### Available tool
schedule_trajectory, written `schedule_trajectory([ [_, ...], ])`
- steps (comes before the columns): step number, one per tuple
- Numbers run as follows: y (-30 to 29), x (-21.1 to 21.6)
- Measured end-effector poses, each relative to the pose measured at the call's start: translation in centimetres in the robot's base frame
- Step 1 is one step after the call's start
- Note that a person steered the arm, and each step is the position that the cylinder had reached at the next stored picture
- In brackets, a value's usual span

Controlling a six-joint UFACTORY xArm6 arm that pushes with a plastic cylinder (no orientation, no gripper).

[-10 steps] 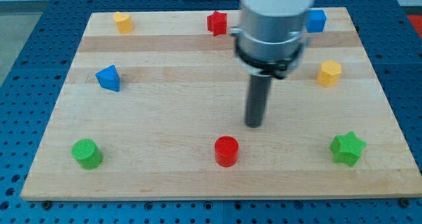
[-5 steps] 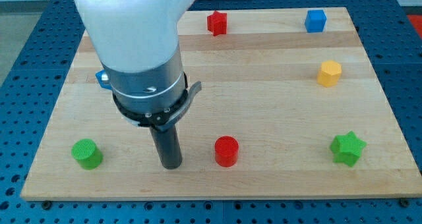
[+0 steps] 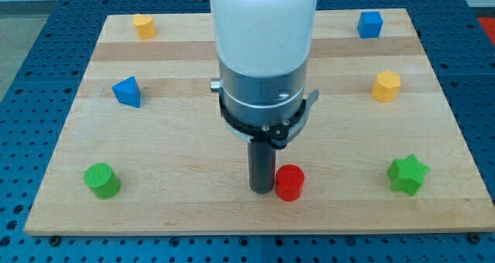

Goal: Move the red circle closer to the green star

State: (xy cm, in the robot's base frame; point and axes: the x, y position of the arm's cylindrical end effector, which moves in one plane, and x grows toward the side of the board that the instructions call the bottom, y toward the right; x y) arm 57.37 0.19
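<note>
The red circle (image 3: 290, 183) is a short red cylinder near the board's bottom edge, a little right of the middle. My tip (image 3: 261, 190) stands right against its left side, touching it. The green star (image 3: 407, 175) lies at the bottom right of the board, well to the right of the red circle. The arm's white and grey body hides the board's top middle.
A green cylinder (image 3: 101, 179) sits at the bottom left. A blue triangle (image 3: 127, 91) is at the left, a yellow block (image 3: 143, 25) at the top left. A blue cube (image 3: 370, 23) is at the top right, a yellow hexagon (image 3: 387, 86) below it. The wooden board (image 3: 77, 100) rests on a blue perforated table.
My tip swung from above the red circle down to its left, then moved right against it. The red circle has slid a little to the right, towards the green star.
</note>
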Motion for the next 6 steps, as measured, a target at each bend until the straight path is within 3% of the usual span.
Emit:
schedule_trajectory([
  [2,2.6,0.7],
  [6,4.7,-3.4],
])
